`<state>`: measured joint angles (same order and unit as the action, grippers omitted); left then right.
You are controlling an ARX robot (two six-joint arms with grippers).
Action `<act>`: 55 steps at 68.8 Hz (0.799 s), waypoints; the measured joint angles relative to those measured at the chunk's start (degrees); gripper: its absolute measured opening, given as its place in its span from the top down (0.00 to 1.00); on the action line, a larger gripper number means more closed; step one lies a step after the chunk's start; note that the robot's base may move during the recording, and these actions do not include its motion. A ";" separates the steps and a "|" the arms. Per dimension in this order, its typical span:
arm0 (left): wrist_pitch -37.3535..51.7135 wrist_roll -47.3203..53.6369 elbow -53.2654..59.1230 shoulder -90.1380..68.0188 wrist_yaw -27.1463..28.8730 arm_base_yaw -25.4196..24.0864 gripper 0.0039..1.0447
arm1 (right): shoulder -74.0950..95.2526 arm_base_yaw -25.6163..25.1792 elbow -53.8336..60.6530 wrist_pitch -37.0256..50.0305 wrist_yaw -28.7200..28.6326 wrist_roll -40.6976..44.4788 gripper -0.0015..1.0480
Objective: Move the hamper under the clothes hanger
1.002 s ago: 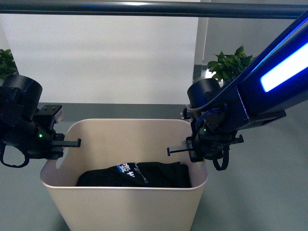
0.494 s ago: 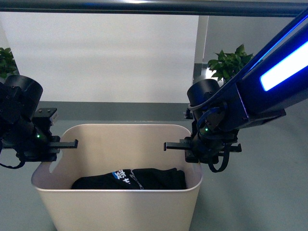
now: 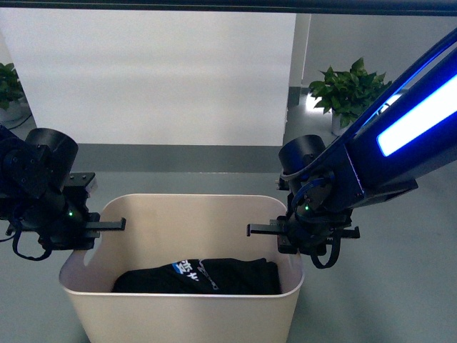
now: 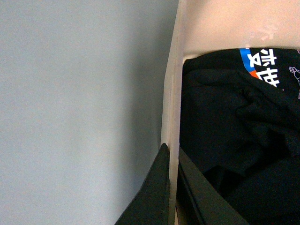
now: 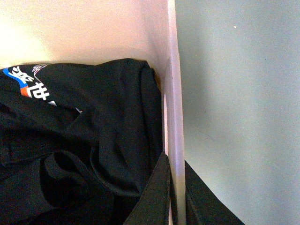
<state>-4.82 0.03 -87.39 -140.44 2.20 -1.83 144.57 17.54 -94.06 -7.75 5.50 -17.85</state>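
While left pincer (image 3: pixel 100 227) and right pincer (image 3: pixel 275 230) clamp opposite rims of the hamper (image 3: pixel 178 314), I judge the carry about done; next: level, matched set-down beneath the clothes hanger (image 3: pixel 357 6), then release.

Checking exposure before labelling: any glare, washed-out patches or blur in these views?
Front view: the blue strip glares, the white wall is nearly blown out, the black garment loses detail. Left wrist view: the left pincer on the hamper is a soft silhouette. Right wrist view: a bright patch washes the hamper.

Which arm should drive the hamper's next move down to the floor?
Neither alone. Left claw pinches the hamper rim at one end, right claw at the other; evenly matched, so likely both together.
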 joint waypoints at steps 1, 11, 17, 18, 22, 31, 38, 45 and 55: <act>0.00 -0.02 0.00 -0.04 0.04 0.02 0.96 | 0.11 0.00 0.00 0.04 0.02 0.00 0.97; 0.37 0.00 -0.11 -0.28 0.44 0.24 0.96 | 0.33 0.02 0.20 0.59 0.00 -0.20 0.97; 0.37 -0.02 -0.11 -0.44 0.59 0.26 0.96 | 0.44 0.02 0.22 0.74 -0.02 -0.24 0.97; 0.37 -0.02 -0.11 -0.46 0.59 0.26 0.96 | 0.44 0.02 0.24 0.76 0.00 -0.24 0.97; 0.37 -0.02 -0.11 -0.48 0.61 0.26 0.96 | 0.46 0.07 0.24 0.81 0.02 -0.28 0.97; 0.33 -0.15 -0.15 -0.52 0.57 0.28 0.95 | 0.57 0.07 0.24 0.85 0.02 -0.50 0.97; 0.24 -0.13 -0.24 -0.57 0.37 0.28 0.76 | 0.74 0.07 0.24 1.05 -0.09 -1.05 0.79; 0.20 -0.04 -0.44 -0.52 0.31 0.28 0.54 | 0.72 0.11 0.26 1.05 0.09 -1.29 0.57; -0.22 0.00 -0.42 0.35 0.22 0.26 0.35 | 0.00 0.07 0.70 0.98 0.63 -1.27 0.39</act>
<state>-5.04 0.03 -87.81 -140.09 2.42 -1.56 144.57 17.61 -93.36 -6.76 6.13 -19.11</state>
